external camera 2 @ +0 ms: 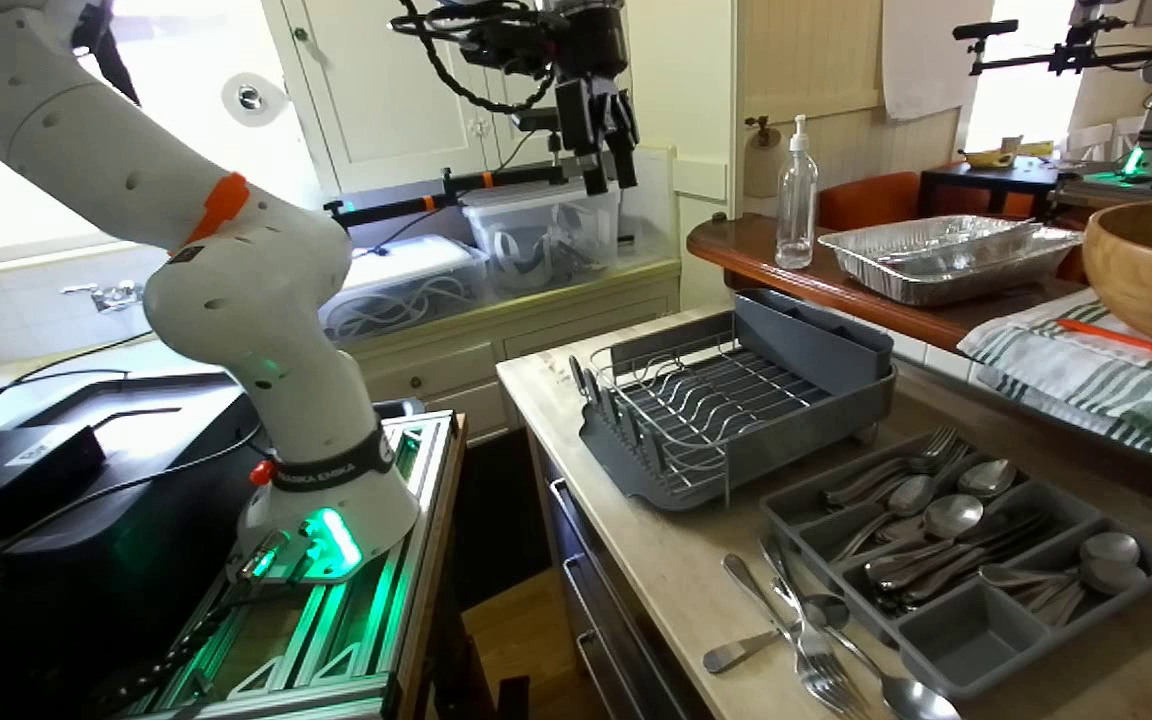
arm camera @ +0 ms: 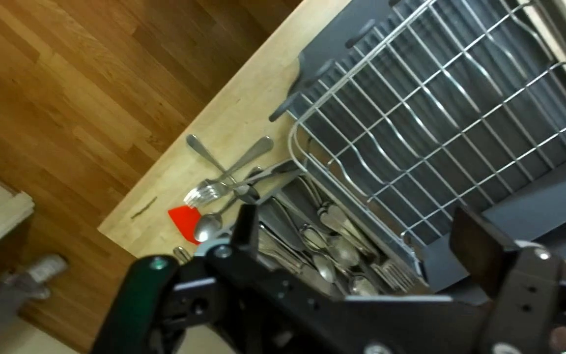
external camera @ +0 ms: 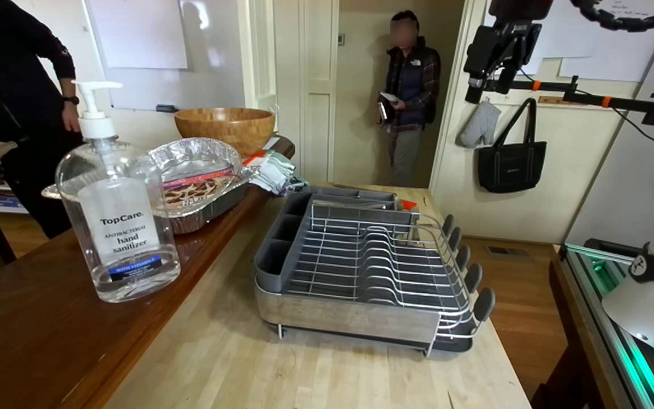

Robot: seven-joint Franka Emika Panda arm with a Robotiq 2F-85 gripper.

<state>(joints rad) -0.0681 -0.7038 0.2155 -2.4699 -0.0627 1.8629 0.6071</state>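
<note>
My gripper [external camera: 490, 91] hangs high above the counter, fingers pointing down; it also shows in an exterior view [external camera 2: 612, 182]. In the wrist view its two fingers [arm camera: 356, 221] are spread wide with nothing between them. It touches nothing. Below it is a grey dish rack with wire bars [external camera: 349, 319], also in an exterior view [external camera 2: 806, 440] and the wrist view [arm camera: 334, 37]. Beside the rack is a grey cutlery tray [external camera 2: 976, 635] with forks, spoons and knives. Loose cutlery, including a fork [external camera 2: 816, 655] and a spoon [external camera 2: 921, 700], lies beside the tray.
A raised wooden ledge borders the counter. On it stand a sanitizer bottle [external camera: 128, 227], foil trays [external camera 2: 926, 275], a wooden bowl [external camera 2: 1151, 265] and striped towels [external camera 2: 1066, 370]. A red piece [arm camera: 183, 222] lies by the loose cutlery. A person [external camera: 412, 85] stands in the doorway, another [external camera: 9, 113] beyond the ledge.
</note>
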